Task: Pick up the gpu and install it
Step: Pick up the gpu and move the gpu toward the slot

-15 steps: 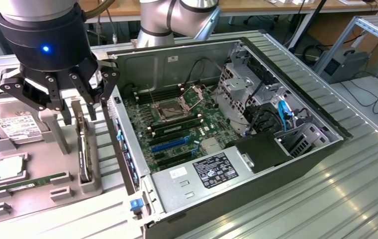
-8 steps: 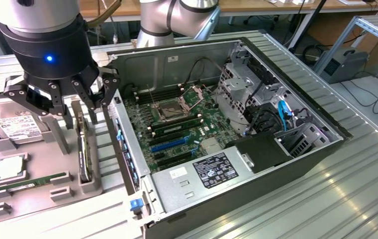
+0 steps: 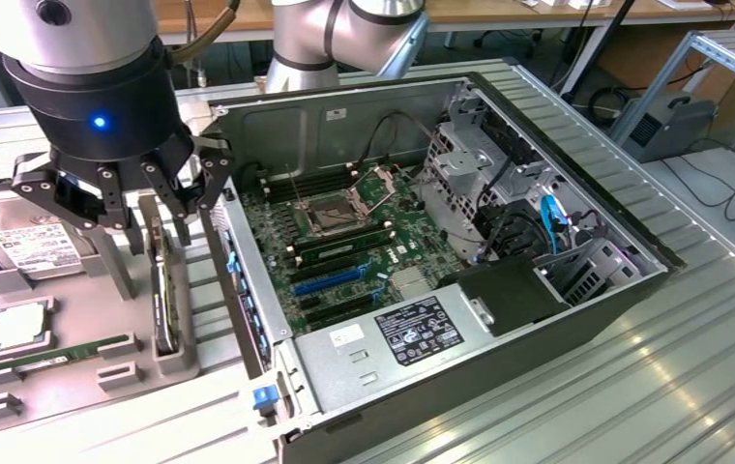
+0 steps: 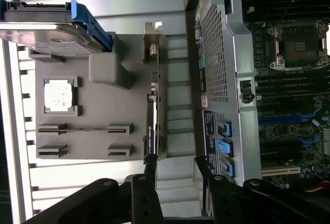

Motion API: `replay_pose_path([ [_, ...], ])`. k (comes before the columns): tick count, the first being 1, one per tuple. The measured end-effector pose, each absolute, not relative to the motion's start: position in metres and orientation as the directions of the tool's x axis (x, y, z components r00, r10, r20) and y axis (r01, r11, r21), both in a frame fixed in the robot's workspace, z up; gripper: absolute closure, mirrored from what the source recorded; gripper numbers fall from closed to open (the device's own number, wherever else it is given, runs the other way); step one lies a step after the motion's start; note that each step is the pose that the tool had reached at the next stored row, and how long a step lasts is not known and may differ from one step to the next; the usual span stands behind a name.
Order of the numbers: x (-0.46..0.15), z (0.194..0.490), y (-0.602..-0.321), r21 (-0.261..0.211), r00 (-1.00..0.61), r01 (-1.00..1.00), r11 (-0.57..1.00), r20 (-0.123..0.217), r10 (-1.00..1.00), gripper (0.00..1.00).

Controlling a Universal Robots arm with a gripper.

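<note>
The grey moulded tray (image 3: 71, 387) at the exterior view's lower left holds a silver hard drive (image 3: 26, 246), a square CPU (image 3: 16, 327), a slim green RAM stick (image 3: 58, 354) and the gpu (image 3: 160, 300) (a thin dark card, standing on edge in its slot). The gripper (image 3: 148, 217) hangs just above the gpu, fingers spread, holding nothing. At centre, the open metal case (image 3: 536, 367) contains the green motherboard (image 3: 387, 256).
</note>
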State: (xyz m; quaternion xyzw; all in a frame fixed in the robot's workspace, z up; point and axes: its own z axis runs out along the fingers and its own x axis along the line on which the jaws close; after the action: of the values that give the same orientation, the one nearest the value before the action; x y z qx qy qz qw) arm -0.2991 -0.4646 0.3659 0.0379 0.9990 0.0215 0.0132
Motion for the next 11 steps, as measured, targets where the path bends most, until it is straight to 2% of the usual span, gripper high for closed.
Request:
replay_pose_path([
  [11, -0.2991, 0.3636, -0.4646, 0.044, -0.997, 0.075, 0.996, -0.025, 0.076, 0.58],
])
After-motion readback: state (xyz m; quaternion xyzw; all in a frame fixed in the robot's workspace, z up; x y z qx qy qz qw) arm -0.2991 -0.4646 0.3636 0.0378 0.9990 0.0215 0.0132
